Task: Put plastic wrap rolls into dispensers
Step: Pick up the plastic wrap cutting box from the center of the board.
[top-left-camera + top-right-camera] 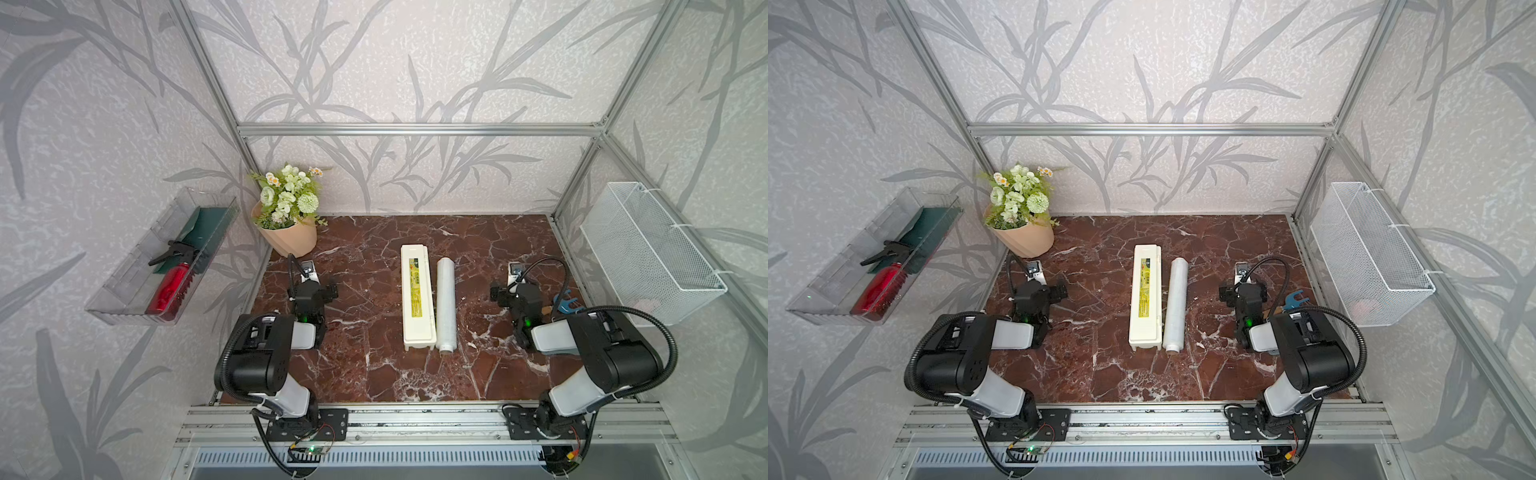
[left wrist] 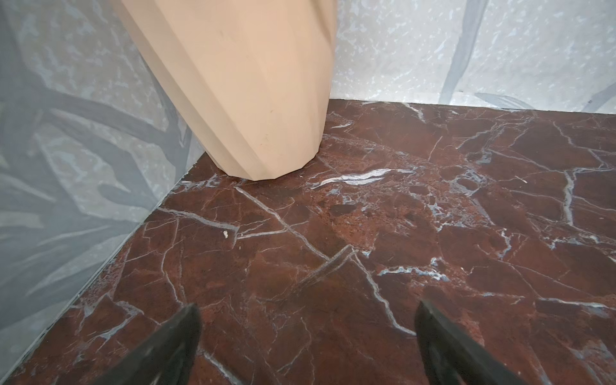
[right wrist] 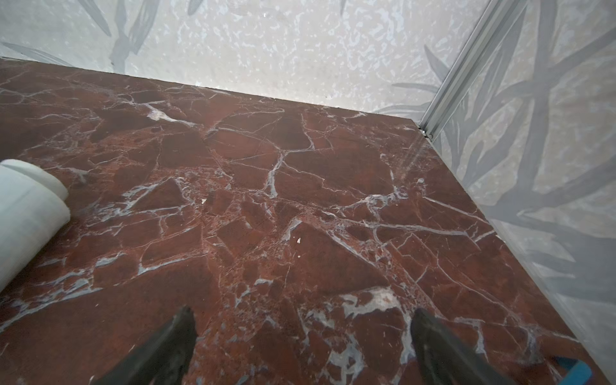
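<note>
Red-brown marble tabletop [image 1: 374,374], white-veined, bearing several items. At its centre in both top views lies the cream dispenser [image 1: 417,297], lid seemingly closed, label strip upward. Just beside it, on the right arm's side and parallel, lies the plastic wrap roll [image 1: 445,305]; whether they touch is uncertain. Left gripper [image 2: 307,308] and right gripper [image 3: 301,312] hover over bare marble, jaws spread wide, grasping nothing.

a red-brown marbled tabletop [image 1: 374,374] carries a cream dispenser [image 1: 417,297], a plastic wrap roll [image 1: 445,305] lying parallel just beside it, and a flower pot [image 1: 291,239] in the far left corner.
</note>
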Controlling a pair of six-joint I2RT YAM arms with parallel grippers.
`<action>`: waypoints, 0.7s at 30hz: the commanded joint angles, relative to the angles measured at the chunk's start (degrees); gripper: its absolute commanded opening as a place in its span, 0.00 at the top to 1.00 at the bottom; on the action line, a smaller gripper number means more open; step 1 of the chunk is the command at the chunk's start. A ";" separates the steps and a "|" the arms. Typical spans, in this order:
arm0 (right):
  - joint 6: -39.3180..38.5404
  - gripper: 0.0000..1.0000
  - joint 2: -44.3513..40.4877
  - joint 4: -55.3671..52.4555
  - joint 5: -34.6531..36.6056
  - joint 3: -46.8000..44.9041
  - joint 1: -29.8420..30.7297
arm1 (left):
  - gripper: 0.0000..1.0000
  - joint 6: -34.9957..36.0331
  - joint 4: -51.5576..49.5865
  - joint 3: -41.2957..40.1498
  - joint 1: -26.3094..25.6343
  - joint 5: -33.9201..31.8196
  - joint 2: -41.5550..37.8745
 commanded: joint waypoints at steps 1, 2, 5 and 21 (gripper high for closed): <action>0.18 0.01 -0.41 1.87 0.56 0.41 -0.27 | 0.01 -0.15 0.65 0.28 -0.14 -0.84 -0.35; 0.11 0.01 -0.33 1.87 0.53 0.44 -0.27 | 0.01 -0.14 0.65 0.24 -0.14 -0.85 -0.30; 0.10 0.01 -0.39 1.86 0.56 0.45 -0.20 | 0.01 -0.13 0.69 0.25 -0.15 -0.85 -0.30; -0.92 0.01 -1.95 2.97 1.77 -0.71 0.78 | 0.01 -0.77 2.31 -0.99 -0.21 -2.52 -1.75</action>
